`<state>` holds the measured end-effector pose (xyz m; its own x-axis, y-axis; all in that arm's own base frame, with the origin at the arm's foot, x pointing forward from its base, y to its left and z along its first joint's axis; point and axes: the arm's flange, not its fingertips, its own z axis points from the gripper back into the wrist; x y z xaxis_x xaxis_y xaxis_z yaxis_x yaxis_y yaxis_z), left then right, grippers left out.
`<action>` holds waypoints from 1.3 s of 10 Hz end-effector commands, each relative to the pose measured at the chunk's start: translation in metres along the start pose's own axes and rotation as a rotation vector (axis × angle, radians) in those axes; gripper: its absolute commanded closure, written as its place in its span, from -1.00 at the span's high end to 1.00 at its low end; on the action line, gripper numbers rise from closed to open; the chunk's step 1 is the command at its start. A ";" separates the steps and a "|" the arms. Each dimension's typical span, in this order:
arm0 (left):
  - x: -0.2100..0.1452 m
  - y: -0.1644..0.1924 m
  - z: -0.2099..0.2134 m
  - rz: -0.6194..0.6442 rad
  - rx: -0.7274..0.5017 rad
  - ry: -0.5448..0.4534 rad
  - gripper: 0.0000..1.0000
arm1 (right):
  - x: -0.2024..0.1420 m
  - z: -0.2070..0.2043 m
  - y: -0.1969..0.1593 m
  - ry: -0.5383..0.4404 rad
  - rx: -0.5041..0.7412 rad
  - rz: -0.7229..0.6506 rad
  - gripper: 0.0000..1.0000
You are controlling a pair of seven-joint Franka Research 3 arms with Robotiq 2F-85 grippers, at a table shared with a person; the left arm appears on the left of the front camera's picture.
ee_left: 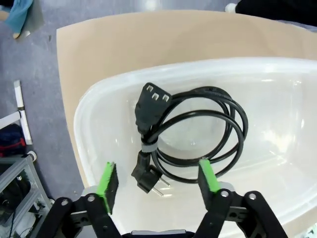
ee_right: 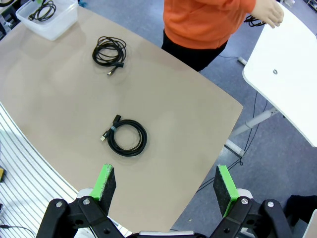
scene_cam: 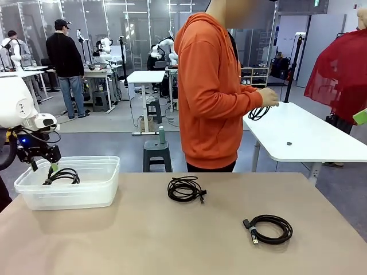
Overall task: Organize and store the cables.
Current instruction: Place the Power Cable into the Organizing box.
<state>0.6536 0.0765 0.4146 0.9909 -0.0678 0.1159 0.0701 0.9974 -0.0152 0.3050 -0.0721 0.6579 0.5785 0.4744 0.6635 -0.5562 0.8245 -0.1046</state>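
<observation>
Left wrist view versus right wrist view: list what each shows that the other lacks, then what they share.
Left wrist view: the open left end effector hovering over the stored cable, with its three-hole connector and two-pin plug legible. Right wrist view: the open right end effector, the mid-table cable and the nearer cable lying on the tan table, the person in orange, and a white table. Shared: the clear bin holding that stored cable, on the tan table.

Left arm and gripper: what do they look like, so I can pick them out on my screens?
The left arm has a rounded white shell, with thin black wiring looped at the wrist and a small blue light. The left gripper is black, with jointed linkage fingers held by silver pins. Each finger is tipped with a bright green rectangular pad.
</observation>
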 end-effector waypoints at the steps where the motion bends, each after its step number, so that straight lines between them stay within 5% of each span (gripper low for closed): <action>1: -0.022 -0.004 0.003 -0.022 0.023 -0.029 0.97 | 0.000 0.000 -0.001 0.000 0.001 -0.004 1.00; 13: -0.019 -0.004 0.011 -0.006 0.008 -0.012 1.00 | 0.000 0.000 -0.001 0.000 0.001 -0.004 1.00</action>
<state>0.6296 0.0743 0.4224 0.9884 -0.0764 0.1309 0.0778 0.9970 -0.0058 0.3050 -0.0721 0.6579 0.5785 0.4744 0.6635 -0.5562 0.8245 -0.1046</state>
